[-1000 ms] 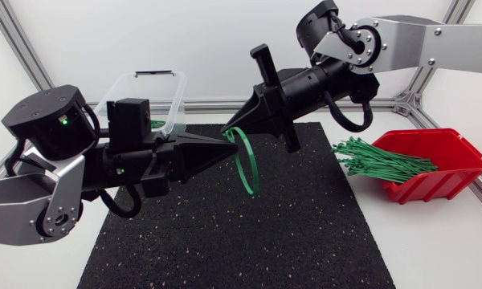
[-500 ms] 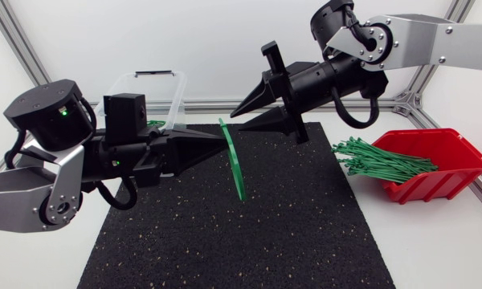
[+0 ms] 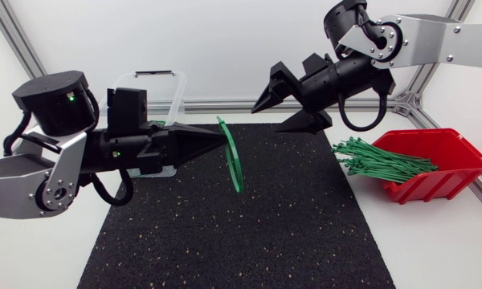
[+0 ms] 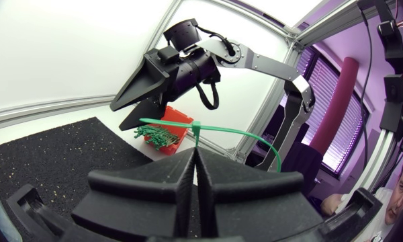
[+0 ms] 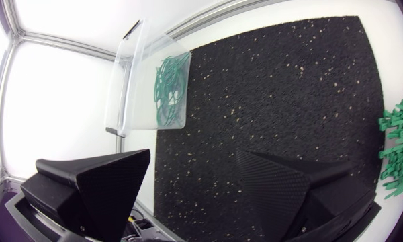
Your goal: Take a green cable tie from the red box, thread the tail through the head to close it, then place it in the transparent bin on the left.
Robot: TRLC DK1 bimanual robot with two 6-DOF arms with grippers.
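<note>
My left gripper [image 3: 223, 138] is shut on a closed green cable tie loop [image 3: 234, 158], which hangs edge-on from its tips above the black mat. In the left wrist view the pinched tie [image 4: 218, 128] arcs out ahead of the shut left gripper [image 4: 195, 160]. My right gripper [image 3: 271, 118] is open and empty, apart from the loop and up to its right; in its own view the right gripper [image 5: 195, 185] holds nothing. The red box [image 3: 446, 164] with green ties [image 3: 377, 160] is at the right. The transparent bin [image 3: 154, 90] stands behind my left arm.
A black mat [image 3: 249, 233] covers the table's middle. Several closed green ties [image 5: 171, 84] lie in the transparent bin [image 5: 131, 87]. Aluminium frame rails [image 3: 217, 104] run along the back edge. My right arm's gripper [image 4: 148, 84] shows ahead in the left wrist view.
My right gripper opened, let go of the tie and drew back to the right. The loop stays in my left gripper and has turned edge-on.
</note>
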